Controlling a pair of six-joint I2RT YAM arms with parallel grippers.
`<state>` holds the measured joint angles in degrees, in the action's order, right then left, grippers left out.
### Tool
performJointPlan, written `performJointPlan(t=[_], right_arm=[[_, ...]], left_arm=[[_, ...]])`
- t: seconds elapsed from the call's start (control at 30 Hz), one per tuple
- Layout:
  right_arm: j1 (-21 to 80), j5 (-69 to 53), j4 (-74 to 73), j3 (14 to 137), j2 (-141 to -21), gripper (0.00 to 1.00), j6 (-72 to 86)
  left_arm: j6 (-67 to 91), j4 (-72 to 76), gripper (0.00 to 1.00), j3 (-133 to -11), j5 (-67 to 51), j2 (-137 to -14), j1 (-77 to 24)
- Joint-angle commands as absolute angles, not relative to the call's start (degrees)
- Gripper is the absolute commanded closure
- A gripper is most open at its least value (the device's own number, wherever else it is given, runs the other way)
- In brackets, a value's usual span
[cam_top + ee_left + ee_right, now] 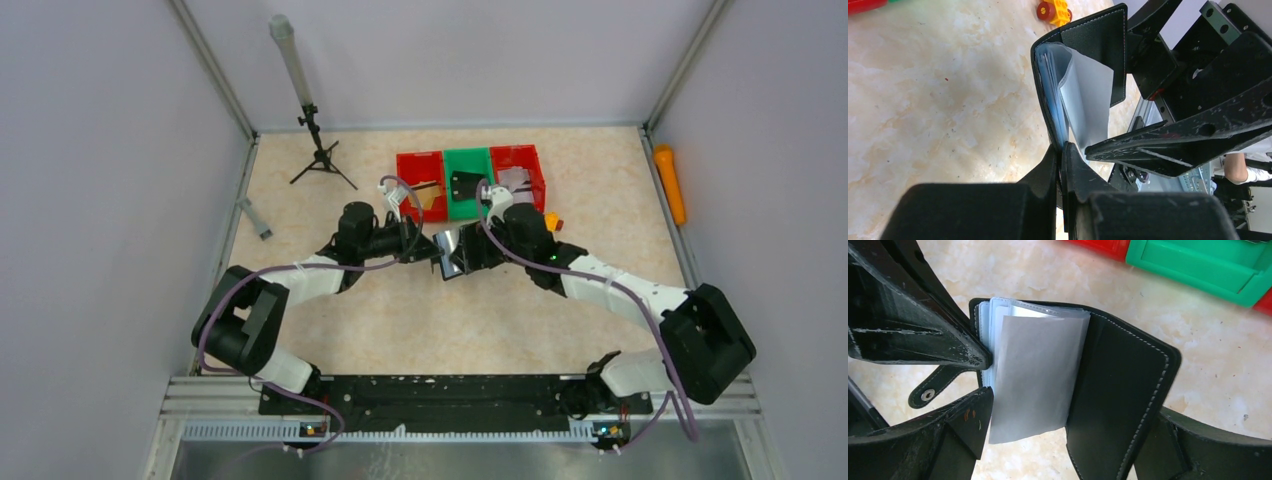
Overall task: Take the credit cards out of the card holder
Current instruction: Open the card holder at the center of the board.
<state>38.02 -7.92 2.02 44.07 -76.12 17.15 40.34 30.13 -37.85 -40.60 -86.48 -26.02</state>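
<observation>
Clamped at the card holder [1118, 390] cover edge by tight-closed left gripper [1062, 165], straddled across its fanned sleeves [1033, 375] by wide-spread right gripper [1073, 407].

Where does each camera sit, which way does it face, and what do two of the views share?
Top external: above and behind the bases, looking down at the table; left arm and right arm show whole, meeting at the card holder.
Left wrist: on the left arm, looking along the left gripper, shut on the card holder's edge.
Right wrist: on the right arm, facing the opened card holder, which the open right gripper straddles.
Shared: both wrist views show the clear sleeves and the other arm's gripper.
</observation>
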Motion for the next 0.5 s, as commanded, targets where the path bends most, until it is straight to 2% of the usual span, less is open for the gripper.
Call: performJointPlan(t=[0.0, 0.1, 0.3, 0.47], right_arm=[[39.91, -4.2, 2.56, 47.46, -77.58, 0.01, 14.45], [40.23, -1.8, 2.15, 47.46, -78.36, 0.01, 13.9], [40.19, 10.91, 1.15, 45.67, -77.15, 0.05, 15.09], [40.08, 14.82, 3.12, 43.37, -74.04, 0.07, 16.15]], left_arm=[[39.09, 31.46, 1.0, -40.38, -40.11, -85.72, -26.36], [38.55, 30.52, 1.0, -40.62, -39.53, -85.76, -26.37], [37.77, 29.15, 1.0, -40.95, -38.76, -85.84, -26.35], [37.55, 28.57, 1.0, -41.36, -38.75, -86.29, -26.32]])
